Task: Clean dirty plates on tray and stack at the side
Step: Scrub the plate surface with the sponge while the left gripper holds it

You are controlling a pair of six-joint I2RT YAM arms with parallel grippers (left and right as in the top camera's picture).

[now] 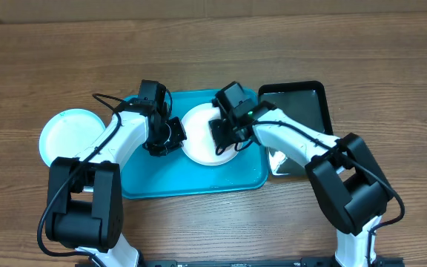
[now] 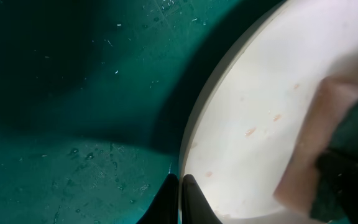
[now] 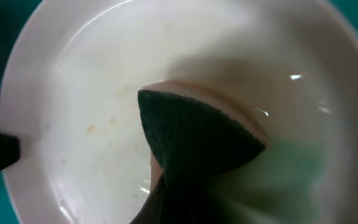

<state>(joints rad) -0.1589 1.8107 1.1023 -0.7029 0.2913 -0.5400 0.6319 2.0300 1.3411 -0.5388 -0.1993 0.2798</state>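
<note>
A robotics test bench: wooden table (image 1: 43, 52), two robot arms (image 1: 117, 141).

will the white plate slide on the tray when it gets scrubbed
Probably, if left free: the plate looks like light, smooth plastic on a glossy, wet-looking tray. The shut left claw at its rim likely steadies it. The soft-looking sponge may drag it sideways.

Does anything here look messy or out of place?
Only slightly: the white plate on the turquoise tray has a few faint orange specks beside the sponge. Nothing looks spilled, tipped or broken.
</note>
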